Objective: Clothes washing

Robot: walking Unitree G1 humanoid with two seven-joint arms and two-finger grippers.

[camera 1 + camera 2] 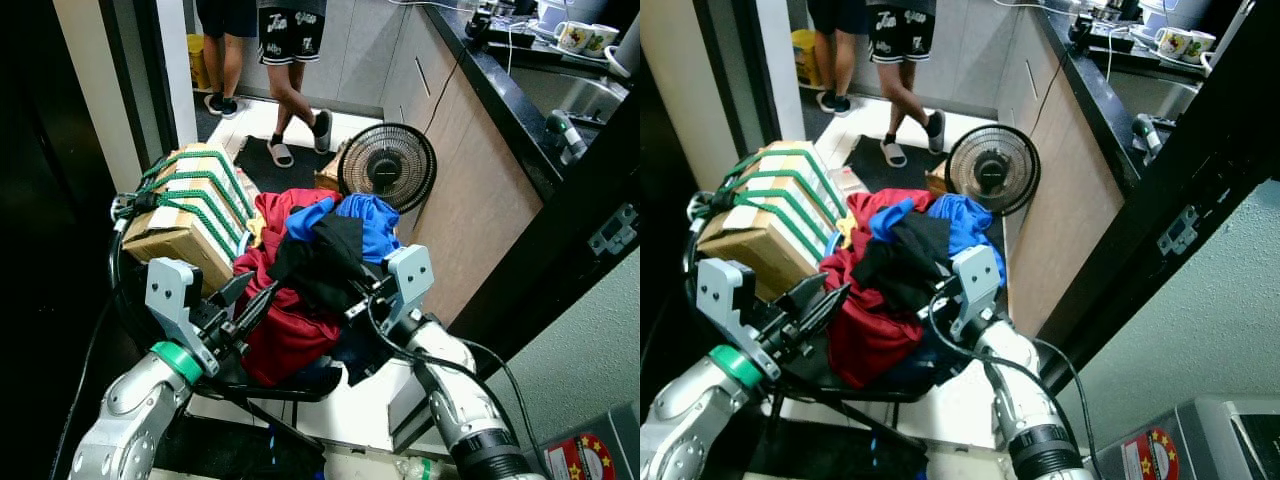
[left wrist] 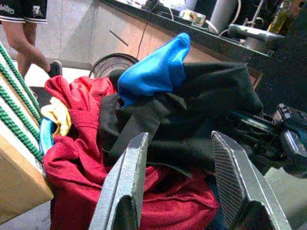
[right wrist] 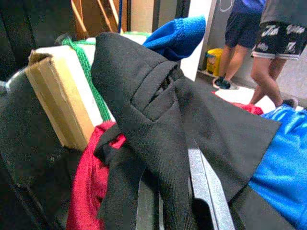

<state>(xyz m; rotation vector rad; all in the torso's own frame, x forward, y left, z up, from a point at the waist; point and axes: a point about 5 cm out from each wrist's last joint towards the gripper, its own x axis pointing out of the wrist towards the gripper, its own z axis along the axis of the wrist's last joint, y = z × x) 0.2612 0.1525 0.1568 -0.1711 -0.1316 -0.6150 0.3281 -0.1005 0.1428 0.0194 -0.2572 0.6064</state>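
Kitchen floor; clothes pile between both grippers' jaws.

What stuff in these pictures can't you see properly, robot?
- The container under the pile of clothes: the red and black garments cover it in the eye views.
- The two people at the back: cut off above the shorts by the top edge.
- The right gripper: in the right wrist view the black garment drapes over its fingers, so its grip is unclear.
- The cups on the counter: too small for detail.
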